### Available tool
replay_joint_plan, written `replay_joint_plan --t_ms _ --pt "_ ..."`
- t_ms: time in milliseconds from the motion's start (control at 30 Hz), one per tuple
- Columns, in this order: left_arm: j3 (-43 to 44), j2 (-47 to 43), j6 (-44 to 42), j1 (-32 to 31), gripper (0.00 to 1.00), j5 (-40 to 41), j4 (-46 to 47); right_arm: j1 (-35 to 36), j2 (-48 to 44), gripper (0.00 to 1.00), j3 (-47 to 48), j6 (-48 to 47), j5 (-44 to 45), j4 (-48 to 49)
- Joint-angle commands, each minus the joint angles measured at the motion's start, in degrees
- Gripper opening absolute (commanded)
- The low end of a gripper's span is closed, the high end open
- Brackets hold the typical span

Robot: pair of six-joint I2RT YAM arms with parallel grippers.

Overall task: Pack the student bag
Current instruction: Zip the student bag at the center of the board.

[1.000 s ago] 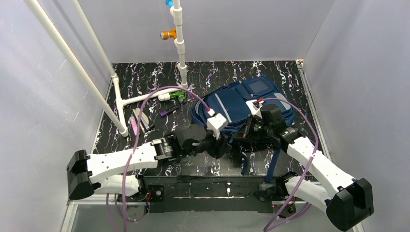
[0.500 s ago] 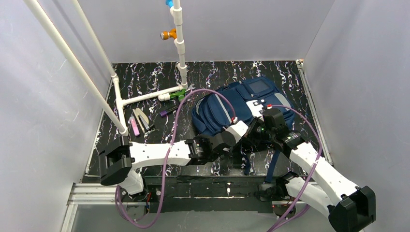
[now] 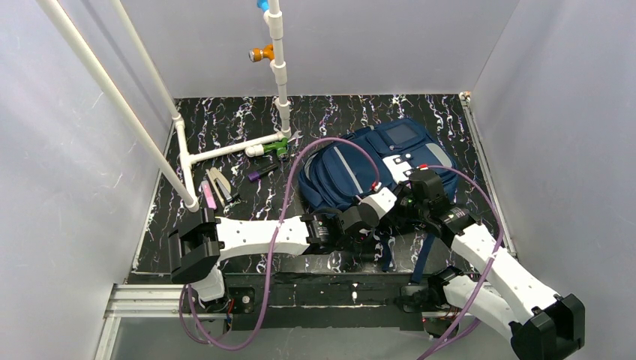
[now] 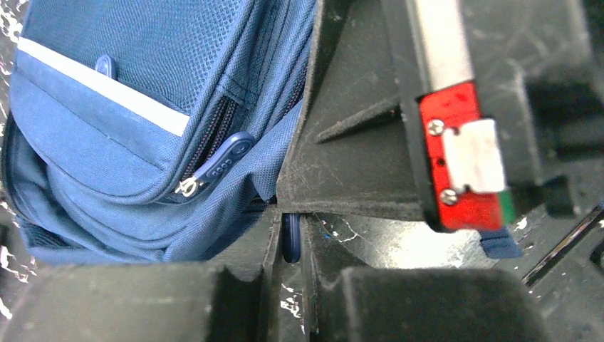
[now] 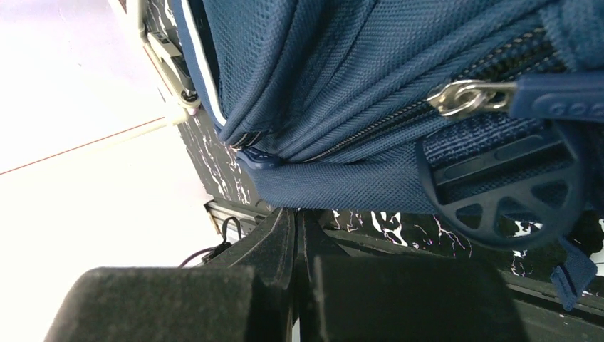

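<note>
The student bag (image 3: 352, 161), navy blue with pale strips, lies on the black marbled table at centre right. Both grippers meet at its near edge. My left gripper (image 3: 375, 223) reaches in from the left and is shut on a blue zipper pull (image 4: 290, 239), pinched between its jaws (image 4: 290, 246). A second zipper pull (image 4: 221, 160) hangs free on the bag's side pocket. My right gripper (image 3: 396, 208) is shut, its tips (image 5: 298, 221) empty just below the bag's lower seam (image 5: 342, 187). A metal zipper slider (image 5: 466, 96) and a plastic buckle (image 5: 513, 189) sit just right of it.
A white pipe frame (image 3: 225, 150) stands at the left with a green-tipped piece (image 3: 279, 147). A purple marker (image 3: 259, 174), a stapler (image 3: 219, 182) and a pink item (image 3: 208, 195) lie left of the bag. Bag straps (image 3: 420, 251) trail toward the near edge.
My left arm stretched right to the bag's near edge and its jaws closed on the zipper pull. The right gripper stayed shut and shifted slightly.
</note>
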State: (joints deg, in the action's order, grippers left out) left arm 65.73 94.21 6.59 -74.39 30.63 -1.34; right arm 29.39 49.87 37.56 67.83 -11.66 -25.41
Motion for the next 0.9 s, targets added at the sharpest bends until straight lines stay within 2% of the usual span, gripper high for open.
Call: replay_joint_plan --t_ms 0,33,67,133,200,267,300,400,467,500,533,667,867 --pt "1.9 0.6 -0.5 -0.1 0.00 2.7 -2.3 0.1 -2.2 0.01 0.8 0.9 -0.9 5.9" --pt "1.9 0.5 -0.4 -0.1 0.00 2.7 -2.3 0.2 -2.2 0.01 1.0 -0.5 -0.3 5.2" --pt "2.0 0.2 -0.1 -0.1 0.00 2.7 -2.5 0.2 -2.1 0.15 1.4 -2.9 1.3 3.6" --pt "2.3 -0.8 1.7 0.1 0.00 2.5 -3.4 0.1 -1.6 0.55 4.1 -11.4 7.9 -3.4" --pt "2.9 -1.9 4.7 0.6 0.00 0.3 -5.8 0.1 -1.8 0.80 6.5 -18.5 15.8 -10.4" --pt "3.0 -3.4 7.4 1.2 0.00 -2.8 -7.1 0.1 -3.8 0.93 6.7 -22.4 20.1 -12.6" --pt "2.7 -4.3 8.1 1.3 0.00 -4.3 -7.1 0.1 -5.9 0.97 6.0 -23.5 21.5 -12.9" --pt "1.8 -7.1 10.2 1.8 0.00 -8.9 -7.2 0.1 -12.5 0.94 1.1 -22.1 23.3 -10.0" --pt "1.5 -9.0 12.4 2.6 0.00 -11.9 -7.3 0.1 -17.3 0.66 -2.6 -12.0 25.2 -9.7" --pt "1.3 -9.8 13.3 2.8 0.00 -13.3 -7.2 0.1 -19.3 0.58 -4.8 -6.6 24.5 -8.4" --pt "1.0 -10.5 14.3 3.1 0.00 -14.7 -7.0 0.1 -21.8 0.56 -7.7 -2.2 22.8 -5.2" --pt "0.8 -11.0 17.3 3.5 0.00 -19.6 -6.5 0.1 -23.9 0.59 -16.8 8.9 17.0 10.7" --pt "0.1 -9.7 21.0 3.6 0.00 -26.0 -3.6 0.1 -18.7 0.64 -17.1 10.4 14.7 12.2"
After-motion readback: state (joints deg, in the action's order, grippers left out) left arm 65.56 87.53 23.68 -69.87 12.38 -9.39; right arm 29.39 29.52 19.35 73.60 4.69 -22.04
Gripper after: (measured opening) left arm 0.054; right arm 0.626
